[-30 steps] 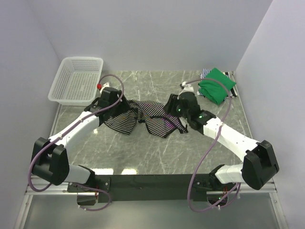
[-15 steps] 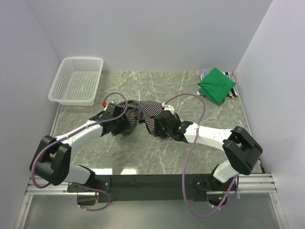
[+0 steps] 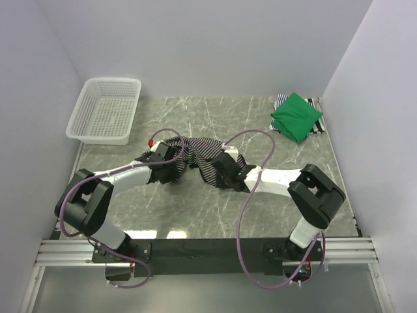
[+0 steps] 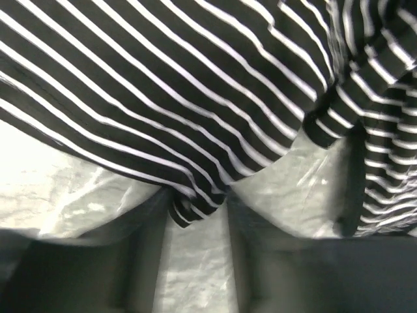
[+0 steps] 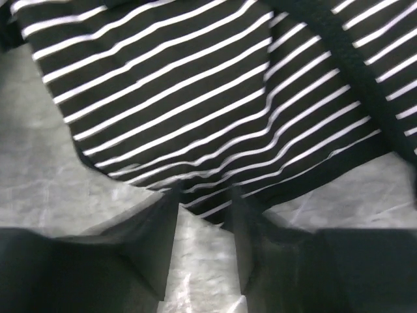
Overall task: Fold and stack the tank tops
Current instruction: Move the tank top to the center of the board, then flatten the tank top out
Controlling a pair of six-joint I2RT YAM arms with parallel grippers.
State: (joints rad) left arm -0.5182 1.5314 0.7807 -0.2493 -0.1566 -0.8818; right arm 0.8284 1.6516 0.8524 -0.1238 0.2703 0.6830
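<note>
The black-and-white striped tank top [image 3: 195, 151] lies crumpled mid-table. My left gripper [image 3: 173, 171] is low at its near left edge. In the left wrist view a small fold of striped hem [image 4: 194, 207] sits between the tips of the left gripper [image 4: 195, 212], whose jaws stand apart with bare table showing between them. My right gripper [image 3: 214, 175] is at the near right edge. There the right gripper [image 5: 203, 199] is also open, its tips straddling the hem [image 5: 208, 205]. The folded green tank top [image 3: 296, 116] lies at the back right on a finely striped one [image 3: 281, 100].
A white mesh basket [image 3: 104, 109] stands at the back left corner. Walls close in the table on the left, back and right. Purple cables loop over both arms, one arching above the striped cloth [image 3: 251, 134].
Both arms have drawn in towards the near side and sunk to the striped top's near hem. The cloth lies much as before. Both pairs of jaws have narrowed, the left more.
</note>
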